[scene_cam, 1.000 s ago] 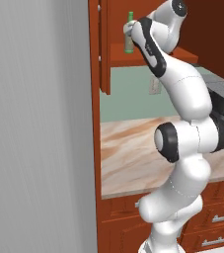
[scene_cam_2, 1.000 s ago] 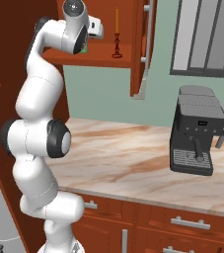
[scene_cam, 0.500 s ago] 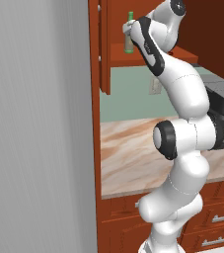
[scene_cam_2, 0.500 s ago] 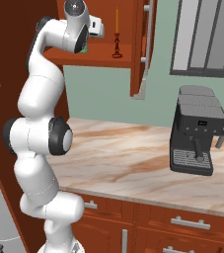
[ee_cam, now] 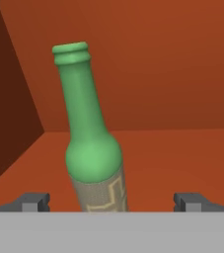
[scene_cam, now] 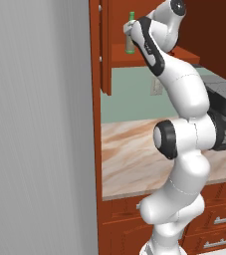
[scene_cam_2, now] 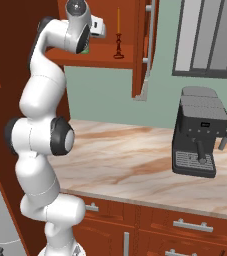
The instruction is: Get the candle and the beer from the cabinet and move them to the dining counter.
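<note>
Two things to fetch, and both up on the shelf of the reddish-brown wooden wall cabinet [scene_cam_2: 141,55] with its door swung open. Seen from the hand: a small green glass bottle of beer [ee_cam: 91,158] with a long thin neck and a pale label, standing on the shelf floor in the middle, its top leaning a bit toward 11 o'clock. Down low, the two-finger gripper [ee_cam: 112,200] spread as wide as it goes, one dark tip at 8 o'clock and one at 4 o'clock, the bottle in between and touched by neither. Nothing held yet. From the left base view, the same bottle [scene_cam: 130,35] up at 12 o'clock, right beside the hand of the white arm [scene_cam: 184,94]. From the right base view, the thin orange candle stick on its small dark holder [scene_cam_2: 118,35] at 12 o'clock, upright and well apart from the hand. Hardly any change from a second ago: same reach, same wide tips, no squeeze. So probably lined up and waiting to close on the bottle. Both fetches left to do. Worth watching: a tall, thin bottle, easy to knock over.
</note>
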{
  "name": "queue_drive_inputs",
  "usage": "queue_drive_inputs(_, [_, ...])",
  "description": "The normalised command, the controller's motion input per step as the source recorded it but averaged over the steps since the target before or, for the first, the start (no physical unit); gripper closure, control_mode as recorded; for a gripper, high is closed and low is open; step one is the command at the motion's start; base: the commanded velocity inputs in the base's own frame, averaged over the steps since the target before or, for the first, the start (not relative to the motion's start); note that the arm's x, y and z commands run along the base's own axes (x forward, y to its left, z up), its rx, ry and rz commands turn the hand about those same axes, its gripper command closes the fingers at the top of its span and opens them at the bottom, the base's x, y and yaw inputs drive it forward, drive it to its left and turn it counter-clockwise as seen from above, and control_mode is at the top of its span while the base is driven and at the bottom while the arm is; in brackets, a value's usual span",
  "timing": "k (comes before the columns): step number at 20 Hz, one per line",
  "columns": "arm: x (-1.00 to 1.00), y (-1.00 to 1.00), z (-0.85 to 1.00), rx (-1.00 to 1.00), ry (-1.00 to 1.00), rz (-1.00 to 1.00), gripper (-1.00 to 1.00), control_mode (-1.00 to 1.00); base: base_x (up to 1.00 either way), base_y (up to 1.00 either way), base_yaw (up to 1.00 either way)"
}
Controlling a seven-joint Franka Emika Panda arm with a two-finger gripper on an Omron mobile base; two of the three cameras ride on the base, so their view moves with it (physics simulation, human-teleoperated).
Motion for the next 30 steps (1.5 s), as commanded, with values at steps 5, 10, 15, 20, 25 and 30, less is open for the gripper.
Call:
queue_drive_inputs(5, [0.1, 0.02, -0.04, 0.0, 0.0, 0.02, -1.0, -1.0, 0.0, 0.0, 0.0])
queue_drive_inputs(10, [0.08, 0.0, -0.02, 0.0, 0.0, 0.04, -1.0, -1.0, 0.0, 0.0, 0.0])
queue_drive_inputs(15, [0.11, 0.01, -0.01, 0.0, 0.0, 0.05, -1.0, -1.0, 0.0, 0.0, 0.0])
queue_drive_inputs(20, [0.14, 0.02, -0.01, 0.0, 0.0, 0.05, -1.0, -1.0, 0.0, 0.0, 0.0])
queue_drive_inputs(25, [0.17, 0.03, -0.06, -0.01, 0.0, 0.05, -1.0, -1.0, 0.0, 0.0, 0.0])
queue_drive_inputs(30, [0.16, 0.05, -0.04, -0.01, 0.0, 0.04, -1.0, -1.0, 0.0, 0.0, 0.0])
